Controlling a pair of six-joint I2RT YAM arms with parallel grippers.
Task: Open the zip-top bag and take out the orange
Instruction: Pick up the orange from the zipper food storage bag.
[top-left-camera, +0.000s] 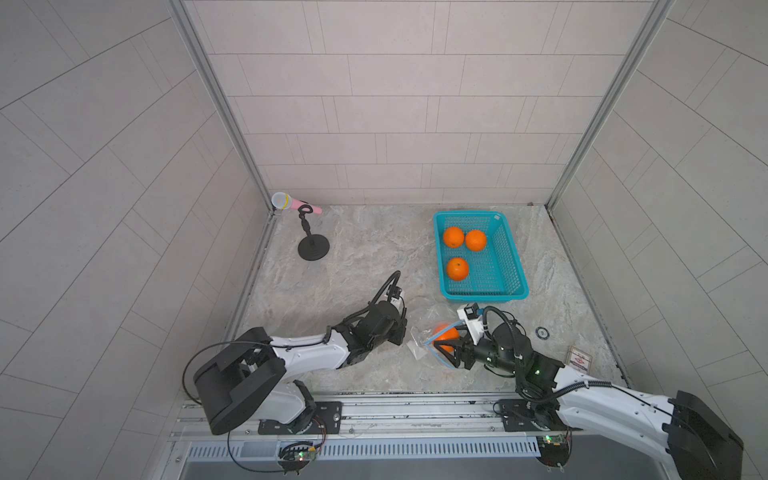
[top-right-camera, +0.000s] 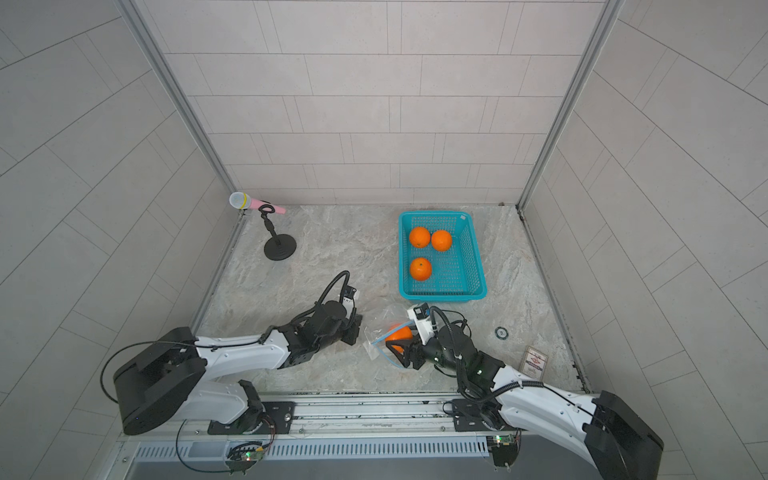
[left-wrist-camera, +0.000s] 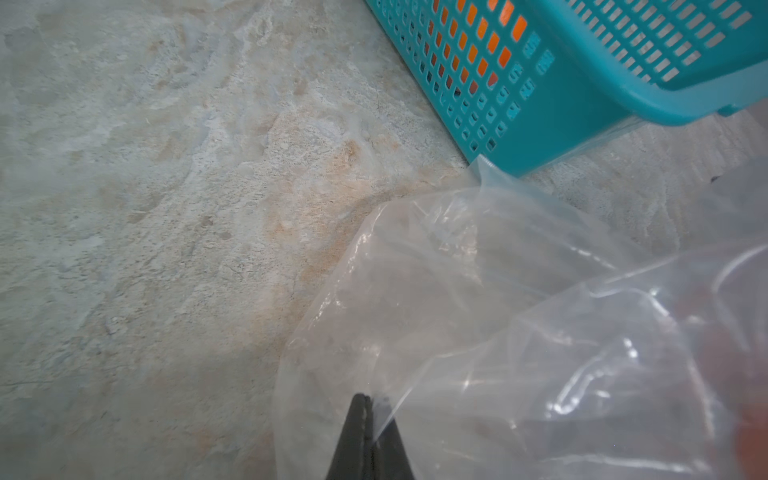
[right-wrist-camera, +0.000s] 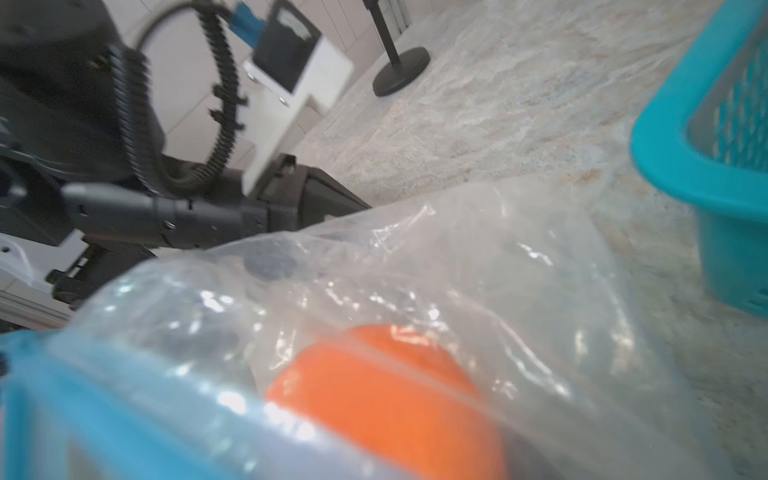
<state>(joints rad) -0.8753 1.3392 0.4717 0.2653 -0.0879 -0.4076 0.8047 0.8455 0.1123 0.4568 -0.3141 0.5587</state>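
The clear zip-top bag (top-left-camera: 432, 316) (top-right-camera: 386, 316) lies crumpled on the stone tabletop, just in front of the basket. An orange (top-left-camera: 446, 332) (right-wrist-camera: 386, 399) sits inside its mouth. The light-blue zip strip (top-left-camera: 440, 360) (right-wrist-camera: 104, 395) loops round my right gripper (top-left-camera: 442, 347) (top-right-camera: 397, 349). That gripper reaches into the bag mouth and is shut on the orange. My left gripper (left-wrist-camera: 365, 405) (top-left-camera: 401, 332) is shut, pinching the bag's film (left-wrist-camera: 498, 311) at the end away from the mouth.
A teal basket (top-left-camera: 482, 296) (left-wrist-camera: 561, 137) holding three oranges stands just behind the bag. A toy microphone on a black stand (top-left-camera: 313, 247) is at the back left. A small ring (top-left-camera: 541, 331) and a card (top-left-camera: 579, 357) lie at the right.
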